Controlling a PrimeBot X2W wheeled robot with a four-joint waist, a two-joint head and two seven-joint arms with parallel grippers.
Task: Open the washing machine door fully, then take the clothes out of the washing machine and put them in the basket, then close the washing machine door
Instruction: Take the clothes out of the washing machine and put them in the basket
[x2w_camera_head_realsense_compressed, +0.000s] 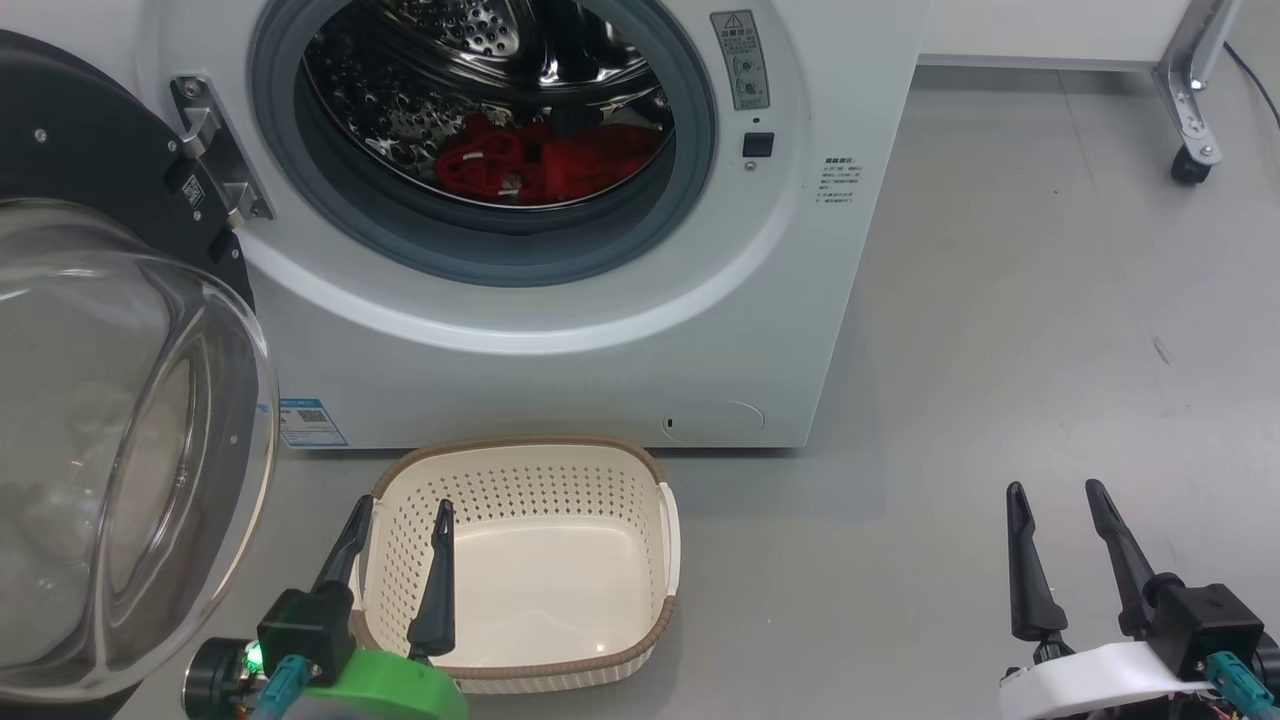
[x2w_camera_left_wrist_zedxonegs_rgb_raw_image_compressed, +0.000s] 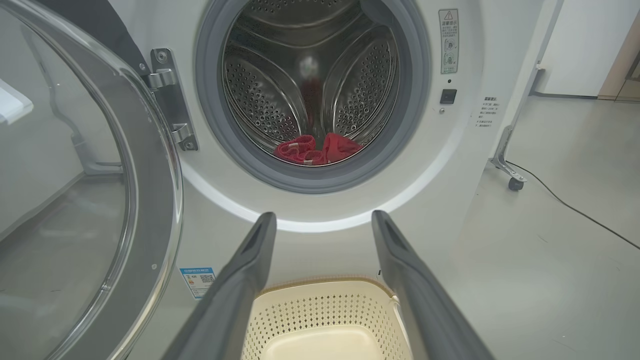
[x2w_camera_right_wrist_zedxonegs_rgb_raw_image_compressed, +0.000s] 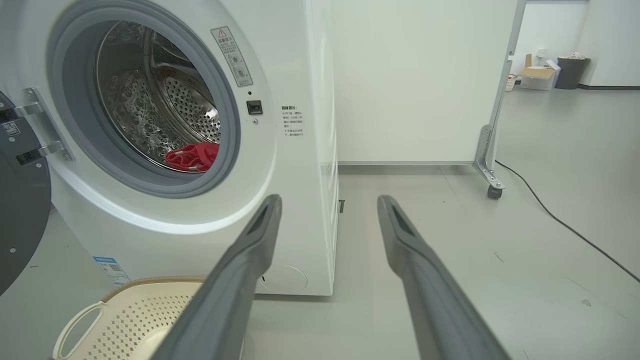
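My left gripper (x2w_camera_head_realsense_compressed: 404, 503) hangs wide, empty, over the basket (x2w_camera_head_realsense_compressed: 530, 443); right gripper (x2w_camera_head_realsense_compressed: 1056, 487) likewise, well apart. The washing machine door (x2w_camera_head_realsense_compressed: 90, 150) stands open; the clothes (x2w_camera_head_realsense_compressed: 540, 160) lie inside the washing machine (x2w_camera_head_realsense_compressed: 600, 370), with the basket in front, I judge for short drops.

Left claw (x2w_camera_head_realsense_compressed: 404, 503) in a green wrist shell (x2w_camera_head_realsense_compressed: 385, 688), right claw (x2w_camera_head_realsense_compressed: 1056, 487) in white; both carry long black tapered fingers (x2w_camera_head_realsense_compressed: 1027, 570) and teal cable plugs (x2w_camera_head_realsense_compressed: 1226, 673).

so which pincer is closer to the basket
Left. The left pincer hangs open over the basket's left rim. The right pincer is well off to the basket's right, above the floor.
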